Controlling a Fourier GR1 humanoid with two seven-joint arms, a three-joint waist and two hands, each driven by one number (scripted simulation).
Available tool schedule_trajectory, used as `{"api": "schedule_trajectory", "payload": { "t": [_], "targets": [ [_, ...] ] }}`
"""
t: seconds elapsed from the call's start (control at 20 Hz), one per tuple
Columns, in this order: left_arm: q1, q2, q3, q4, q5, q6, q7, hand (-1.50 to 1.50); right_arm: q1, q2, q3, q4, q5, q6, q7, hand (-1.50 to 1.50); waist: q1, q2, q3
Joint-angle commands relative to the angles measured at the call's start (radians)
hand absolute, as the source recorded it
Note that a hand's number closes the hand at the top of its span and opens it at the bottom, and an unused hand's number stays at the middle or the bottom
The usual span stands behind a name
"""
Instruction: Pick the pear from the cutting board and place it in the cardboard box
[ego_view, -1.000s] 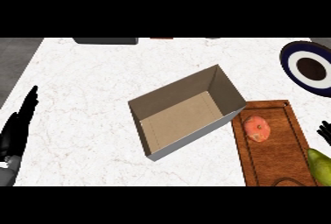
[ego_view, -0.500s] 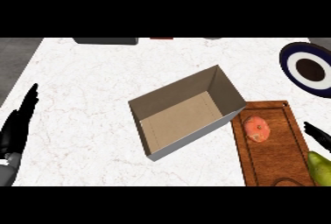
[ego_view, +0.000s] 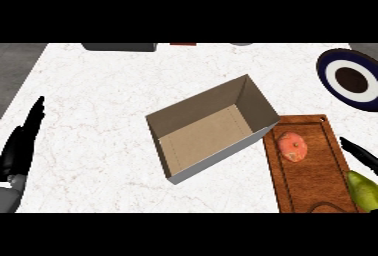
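On board (ego_view: 306, 172): pear (ego_view: 362, 189), orange fruit (ego_view: 292, 146).
Right hand (ego_view: 359, 152): fingers straight, empty.
Left hand (ego_view: 21, 145): open, resting.
Risk: grabbing wrong fruit; pear rolling off edge, missing box (ego_view: 210, 127).

A kitchen: marble counter (ego_view: 111, 100) with wooden cutting board (ego_view: 310, 175) and plate (ego_view: 353, 79)

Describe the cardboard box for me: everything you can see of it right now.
The cardboard box is open-topped, with brown inner walls, a tan floor and a pale grey outside. It holds nothing, sits flat on the white marbled counter, turned at an angle, mid-view. Its right corner meets or overlaps the wooden cutting board's upper-left corner. Neither hand touches it.
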Motion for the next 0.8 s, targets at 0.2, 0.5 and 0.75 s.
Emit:
{"api": "schedule_trajectory", "payload": {
  "t": [0.2, 0.5, 0.75],
  "targets": [
    [-0.018, -0.016, 0.003, 0.026, -0.027, 0.004, 0.002, 0.00, -0.029, 0.004, 0.013, -0.032, -0.061, 0.195, -0.178, -1.50, -0.015, 0.002, 0.010],
    [-0.008, -0.012, 0.011, -0.010, -0.031, 0.002, 0.034, 0.00, -0.006, -0.016, 0.023, -0.088, -0.105, 0.192, -0.181, -1.50, -0.011, -0.001, 0.010],
    [0.073, -0.001, 0.057, -0.025, -0.003, -0.028, -0.027, 0.00, 0.082, -0.070, 0.079, -0.127, -0.059, 0.148, -0.212, -1.50, -0.010, -0.004, 0.009]
  ]
}}
